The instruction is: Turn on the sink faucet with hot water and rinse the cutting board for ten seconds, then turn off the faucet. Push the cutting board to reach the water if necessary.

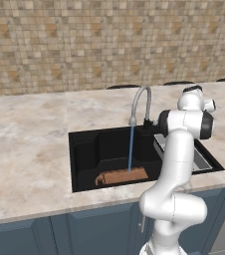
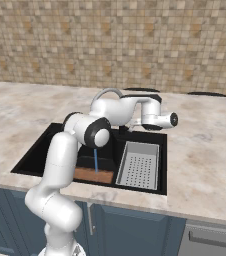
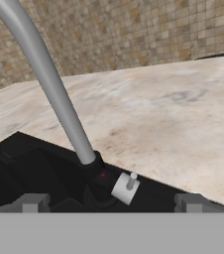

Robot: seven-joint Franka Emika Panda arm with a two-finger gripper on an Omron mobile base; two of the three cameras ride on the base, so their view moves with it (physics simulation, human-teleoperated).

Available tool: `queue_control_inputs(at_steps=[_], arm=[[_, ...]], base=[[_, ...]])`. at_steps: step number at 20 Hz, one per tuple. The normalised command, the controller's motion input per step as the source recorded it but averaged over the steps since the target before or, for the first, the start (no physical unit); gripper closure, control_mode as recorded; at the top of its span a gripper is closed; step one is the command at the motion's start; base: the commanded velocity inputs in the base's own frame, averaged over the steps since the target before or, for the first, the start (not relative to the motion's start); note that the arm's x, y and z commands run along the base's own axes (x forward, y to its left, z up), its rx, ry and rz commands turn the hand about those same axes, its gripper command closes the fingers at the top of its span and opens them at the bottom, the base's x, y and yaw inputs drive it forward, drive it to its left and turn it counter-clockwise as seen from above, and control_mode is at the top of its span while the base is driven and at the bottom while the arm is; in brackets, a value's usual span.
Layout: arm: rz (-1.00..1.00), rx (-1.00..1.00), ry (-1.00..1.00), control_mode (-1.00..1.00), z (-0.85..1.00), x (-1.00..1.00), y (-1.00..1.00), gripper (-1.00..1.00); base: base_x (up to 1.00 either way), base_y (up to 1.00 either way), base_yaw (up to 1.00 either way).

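- Left base view: sink faucet [image 1: 140, 102], grey gooseneck at the back rim of the black sink [image 1: 84, 154]. Water [image 1: 130, 149] running, thin blue stream from the spout straight down onto the cutting board [image 1: 122, 176]. Board flat on the basin floor near the front wall, stream landing toward its right half. White arm rising in front of the right part of the basin, wrist beside the faucet base.
- Right base view: same stream [image 2: 95, 160] seen past the arm's elbow, ending on the brown board [image 2: 97, 175]. Grey perforated tray [image 2: 139, 165] in the right part of the basin, just beside the board. Hand held over the back rim near the faucet base; jaw state not readable here.
- Hand view: faucet stem [image 3: 49, 79] and dark base close ahead, small white handle [image 3: 126, 187] with a short lever just right of the base. Gripper [image 3: 109, 203] with tips set wide apart, holding nothing, handle between and beyond them.
- Step judged: rinse under way, board already under the flow, no push needed.
- Next move, judged: short advance onto the handle, then a turn to shut off once the ten seconds are up.
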Motion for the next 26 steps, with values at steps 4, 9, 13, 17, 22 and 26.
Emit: queue_control_inputs(at_steps=[4,9,13,17,22,26], arm=[[0.00,0.00,0.00,-1.00,0.00,0.00,0.00,-1.00],[0.00,0.00,0.00,-1.00,0.00,0.00,0.00,-1.00],[0.00,0.00,0.00,-1.00,0.00,0.00,0.00,-1.00],[0.00,0.00,0.00,-1.00,0.00,0.00,0.00,-1.00],[0.00,0.00,0.00,-1.00,0.00,-0.06,0.00,-1.00],[-0.07,0.00,0.00,-1.00,0.00,-0.20,-0.09,-1.00]], base=[[0.00,0.00,0.00],[0.00,0.00,0.00],[0.00,0.00,0.00],[0.00,0.00,0.00],[0.00,0.00,0.00],[0.00,0.00,0.00]])
